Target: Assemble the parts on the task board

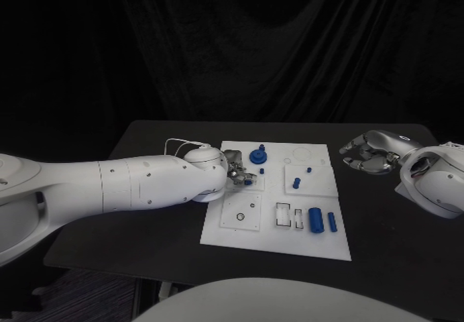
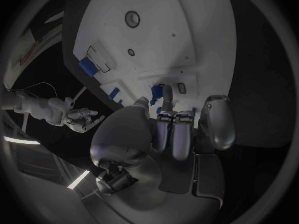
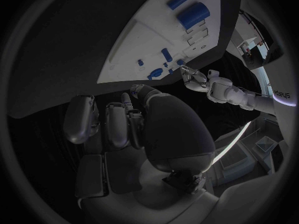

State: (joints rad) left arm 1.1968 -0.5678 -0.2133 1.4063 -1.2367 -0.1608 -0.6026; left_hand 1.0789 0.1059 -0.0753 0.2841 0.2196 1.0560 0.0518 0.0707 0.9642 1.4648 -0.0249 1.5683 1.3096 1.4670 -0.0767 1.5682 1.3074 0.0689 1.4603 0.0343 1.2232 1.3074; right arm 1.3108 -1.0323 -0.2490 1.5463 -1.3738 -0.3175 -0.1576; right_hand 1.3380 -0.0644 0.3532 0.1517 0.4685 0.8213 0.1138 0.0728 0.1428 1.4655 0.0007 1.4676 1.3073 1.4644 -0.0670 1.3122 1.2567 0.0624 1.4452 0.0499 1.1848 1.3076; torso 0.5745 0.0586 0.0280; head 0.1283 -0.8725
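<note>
The white task board (image 1: 249, 231) lies in the middle of the table. My left hand (image 1: 236, 172) hovers over the board's left part and pinches a small blue part (image 1: 249, 180) between its fingertips; the left wrist view shows that part (image 2: 154, 91) just above the board (image 2: 162, 35). A blue knob-shaped part (image 1: 258, 156) stands behind it. Two small blue pegs (image 1: 310, 170) stand further right. A thick blue cylinder (image 1: 316, 219) and a thinner one (image 1: 332, 222) lie near the front right. My right hand (image 1: 367, 155) hangs off the board's right edge, fingers (image 3: 118, 124) curled in on nothing.
The black table (image 1: 387, 235) runs round the board on every side. Open slots and round holes (image 1: 239, 217) mark the board's front left. A dark curtain closes off the back.
</note>
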